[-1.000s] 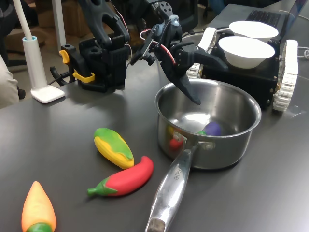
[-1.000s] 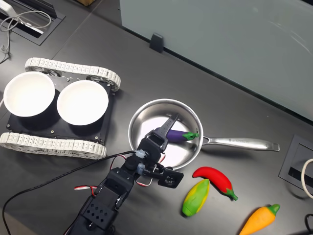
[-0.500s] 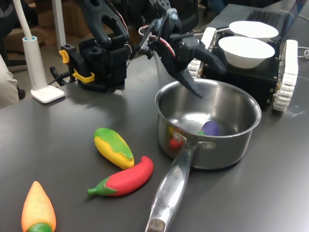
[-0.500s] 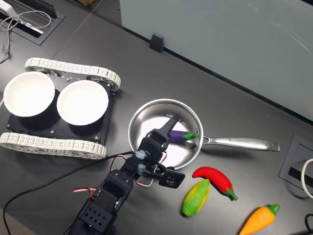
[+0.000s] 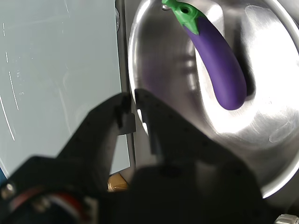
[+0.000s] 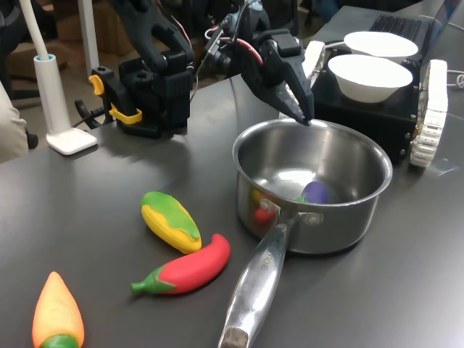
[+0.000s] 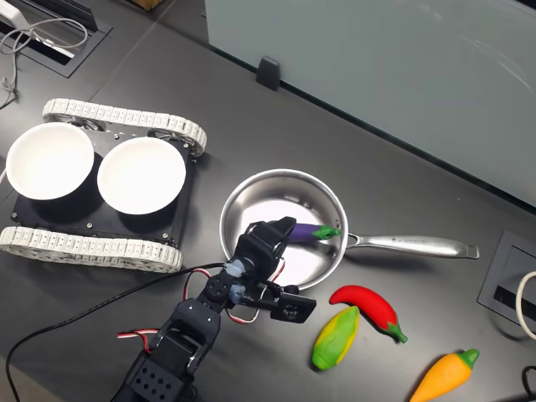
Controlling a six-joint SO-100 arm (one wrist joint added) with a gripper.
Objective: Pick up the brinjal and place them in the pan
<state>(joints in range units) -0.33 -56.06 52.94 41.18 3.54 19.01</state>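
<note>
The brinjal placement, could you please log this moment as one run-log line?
brinjal: lying inside pan | end effector: empty, jaws nearly together, above pan rim | step: placement done

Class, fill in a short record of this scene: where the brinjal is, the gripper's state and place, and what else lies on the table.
brinjal: lying inside the pan, stem toward the handle
gripper: shut, empty, above the pan's rim
beside pan: chili, corn, orange toy vegetable
bowls: two, white, on a tracked base
</note>
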